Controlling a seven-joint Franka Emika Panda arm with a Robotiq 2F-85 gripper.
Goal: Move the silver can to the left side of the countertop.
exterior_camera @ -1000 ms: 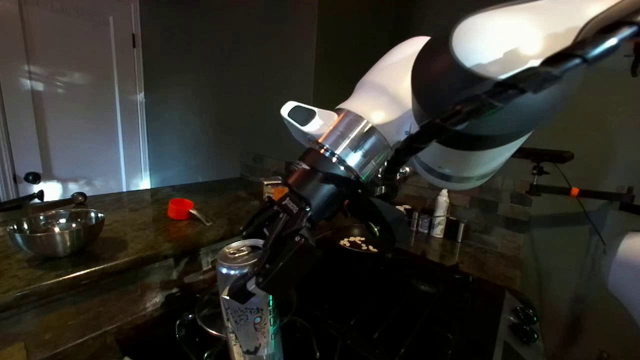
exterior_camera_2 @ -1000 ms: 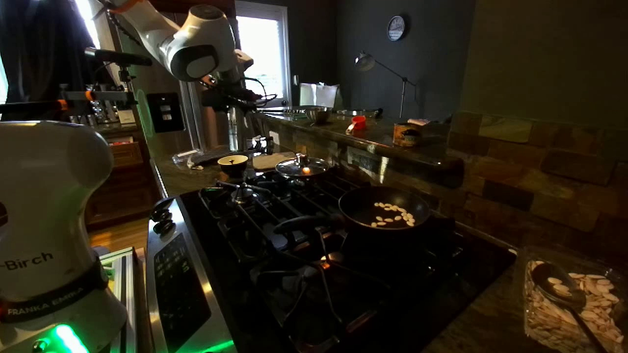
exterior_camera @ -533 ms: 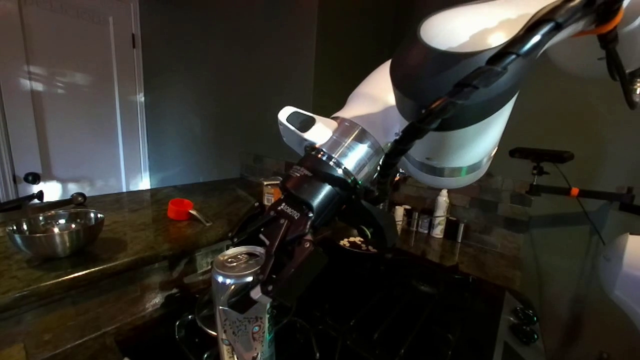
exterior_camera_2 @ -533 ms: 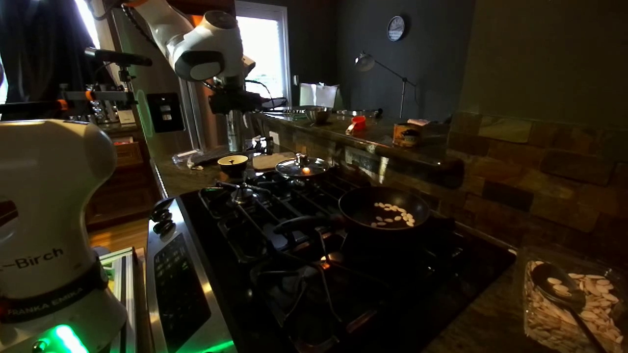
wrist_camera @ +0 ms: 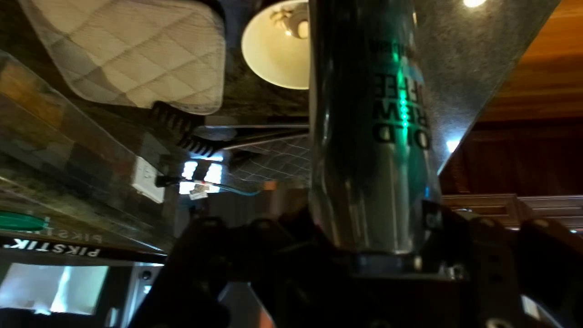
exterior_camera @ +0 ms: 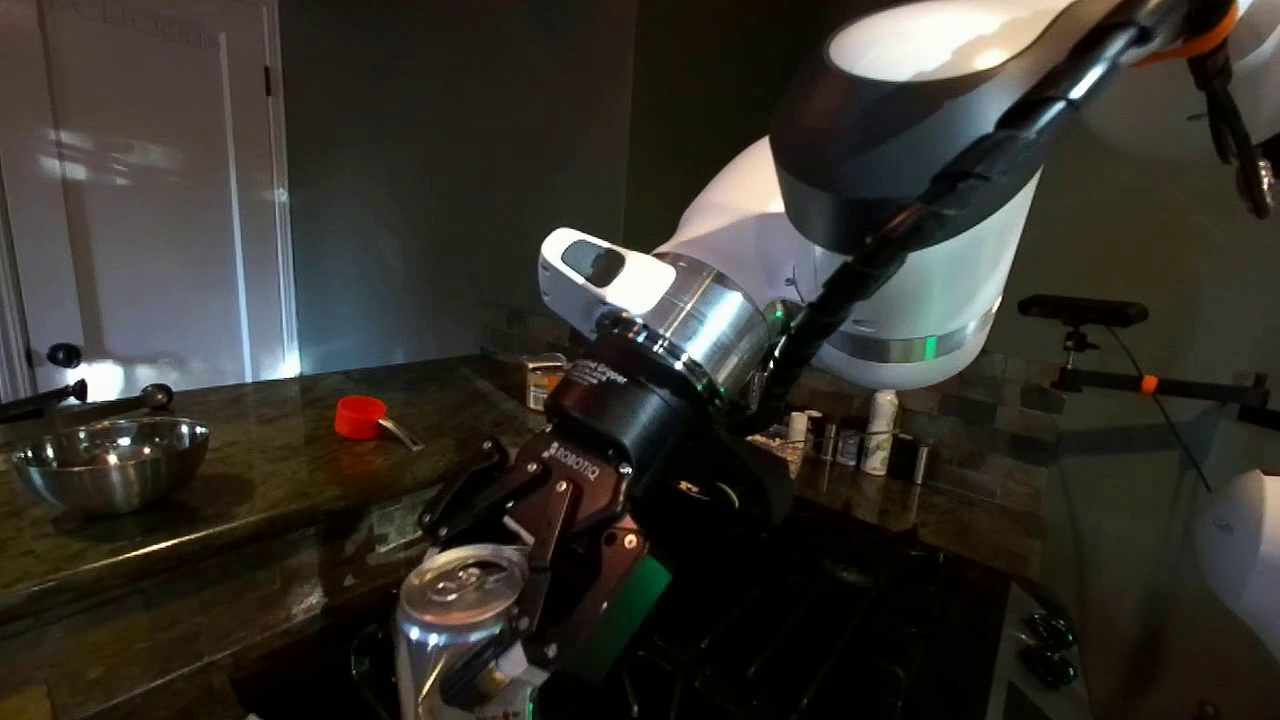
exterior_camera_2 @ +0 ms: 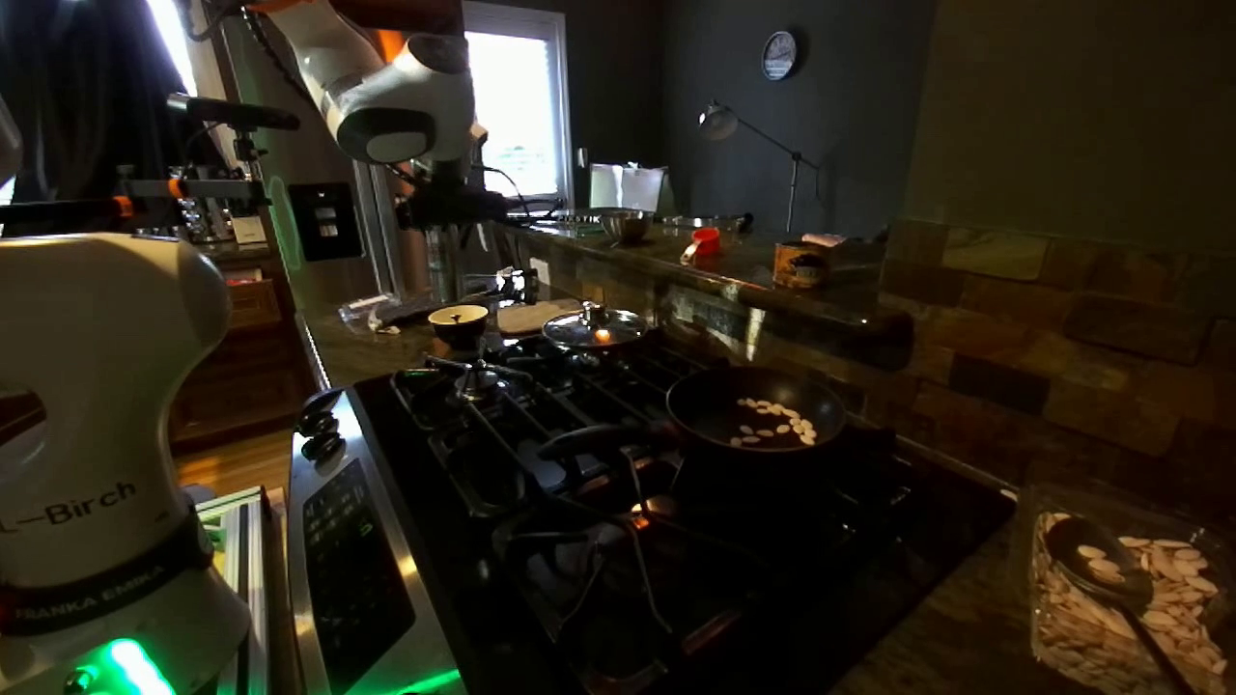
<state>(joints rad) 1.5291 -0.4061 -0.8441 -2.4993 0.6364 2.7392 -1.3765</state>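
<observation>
Wrist view: upside-down "OLD" (wrist_camera: pixel 403 135) on silver can (wrist_camera: pixel 353 155) in pincer (wrist_camera: pixel 372 221).

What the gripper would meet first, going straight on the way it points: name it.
The silver can, held in the gripper; it hides the line beyond, so what comes next is unclear.

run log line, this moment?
end effector: gripping can | can: roughly upright, base contact unclear | raised counter: steel bowl, red cup | released: no
</observation>
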